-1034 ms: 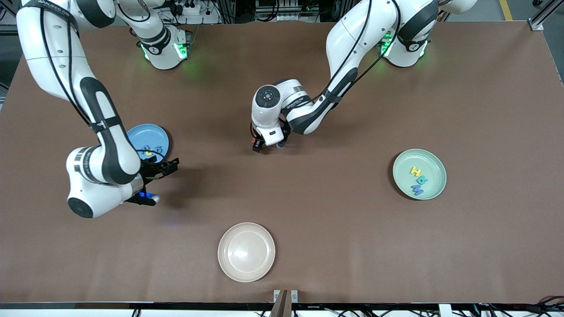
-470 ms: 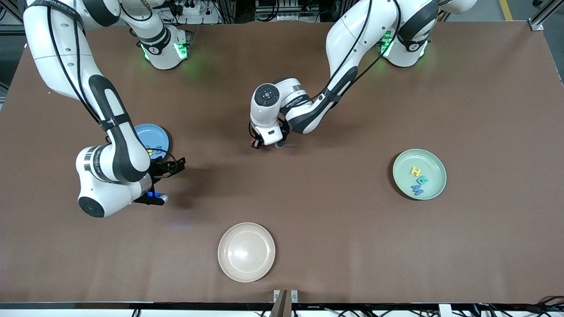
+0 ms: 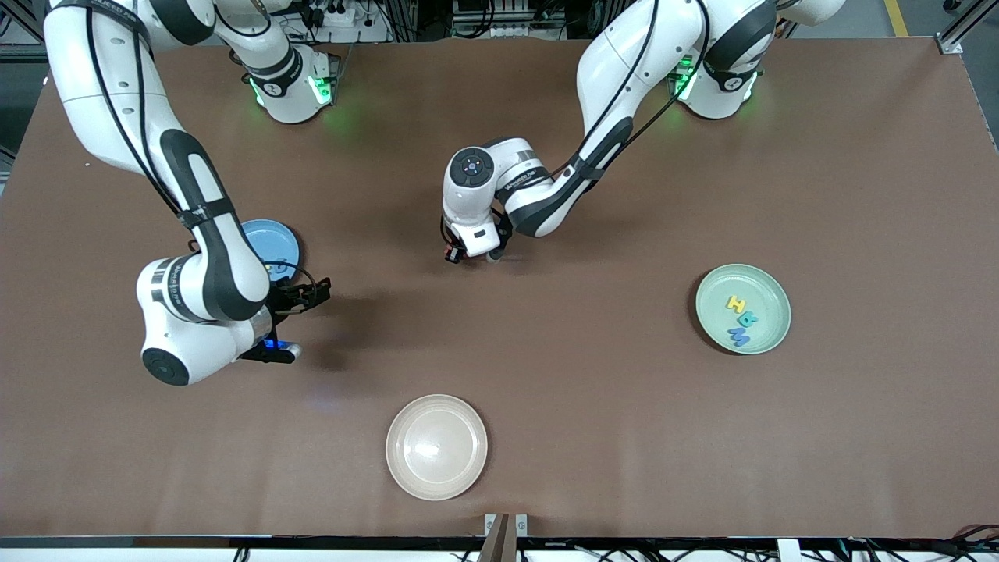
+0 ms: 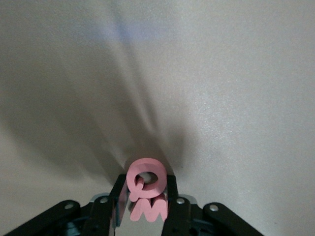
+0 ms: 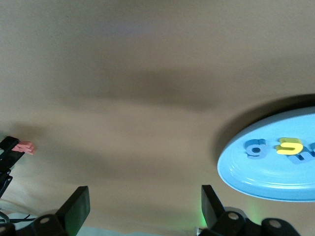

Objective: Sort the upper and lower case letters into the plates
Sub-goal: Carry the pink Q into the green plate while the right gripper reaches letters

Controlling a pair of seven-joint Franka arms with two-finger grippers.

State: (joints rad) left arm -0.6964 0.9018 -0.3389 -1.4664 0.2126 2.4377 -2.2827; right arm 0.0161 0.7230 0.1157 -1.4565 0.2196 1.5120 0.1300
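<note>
robotics lab, two white arms bolted to a brown table [image 3: 593, 375], aluminium framing [image 3: 956, 31], cabling

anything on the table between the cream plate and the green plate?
Nothing: in the front view only bare brown table separates the cream plate from the green plate.
</note>
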